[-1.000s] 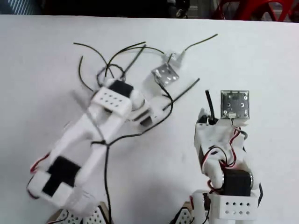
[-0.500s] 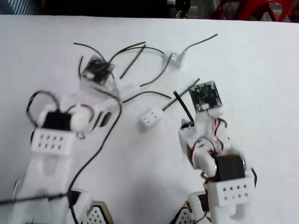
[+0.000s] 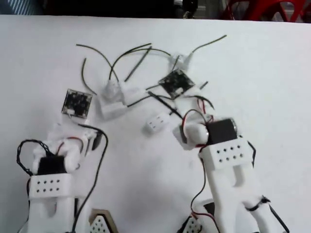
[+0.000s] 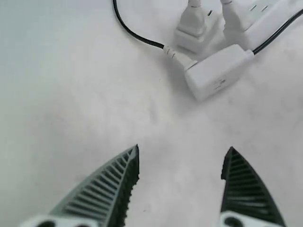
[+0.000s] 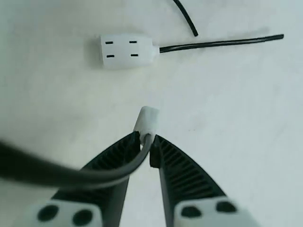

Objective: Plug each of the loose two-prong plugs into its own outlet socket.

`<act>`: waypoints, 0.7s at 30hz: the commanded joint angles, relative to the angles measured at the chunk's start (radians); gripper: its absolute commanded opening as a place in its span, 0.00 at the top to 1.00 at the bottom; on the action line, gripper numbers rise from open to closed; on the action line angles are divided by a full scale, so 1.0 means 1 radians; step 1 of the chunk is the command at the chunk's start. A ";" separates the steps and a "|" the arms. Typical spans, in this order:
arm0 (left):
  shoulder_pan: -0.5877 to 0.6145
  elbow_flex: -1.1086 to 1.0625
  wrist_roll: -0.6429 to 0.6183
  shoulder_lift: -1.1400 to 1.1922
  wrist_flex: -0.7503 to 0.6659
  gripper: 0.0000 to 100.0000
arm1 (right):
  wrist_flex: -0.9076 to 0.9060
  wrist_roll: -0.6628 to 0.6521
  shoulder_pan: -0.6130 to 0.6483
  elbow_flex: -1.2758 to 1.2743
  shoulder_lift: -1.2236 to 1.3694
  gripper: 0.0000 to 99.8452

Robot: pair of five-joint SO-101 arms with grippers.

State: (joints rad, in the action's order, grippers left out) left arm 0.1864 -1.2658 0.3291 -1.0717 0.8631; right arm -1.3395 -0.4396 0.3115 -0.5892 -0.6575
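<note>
The right end effector [image 5: 150, 144] gripped the light two-prong plug [image 5: 146, 119] where its floppy cord [image 5: 71, 176] joined, likely to swivel; the left end effector [image 4: 182, 161] stood open, empty.

My right gripper [image 5: 149, 142] pinches a small white plug [image 5: 146, 119], its black cord [image 5: 71, 175] running back past my jaws. A white outlet socket [image 5: 128, 51] lies flat near it, two slot pairs facing up, empty. At ten o'clock from that socket lies a second socket block [image 3: 112, 108], with white plugs [image 4: 191, 28] bunched against it.
</note>
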 commanded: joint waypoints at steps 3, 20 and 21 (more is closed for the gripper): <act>0.013 -0.077 -0.002 -0.022 -0.080 0.72 | 0.096 -0.028 0.050 0.043 0.056 0.98; 0.015 -0.104 0.048 -0.024 -0.072 0.72 | 0.363 -0.028 0.150 0.048 0.292 0.98; 0.015 -0.106 0.048 -0.024 -0.072 0.72 | 0.377 -0.026 0.150 0.048 0.298 0.98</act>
State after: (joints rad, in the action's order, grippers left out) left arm 0.1880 -1.3686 0.3659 -1.0794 0.8078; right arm -1.0019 -0.4595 0.4526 -0.5892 -0.3613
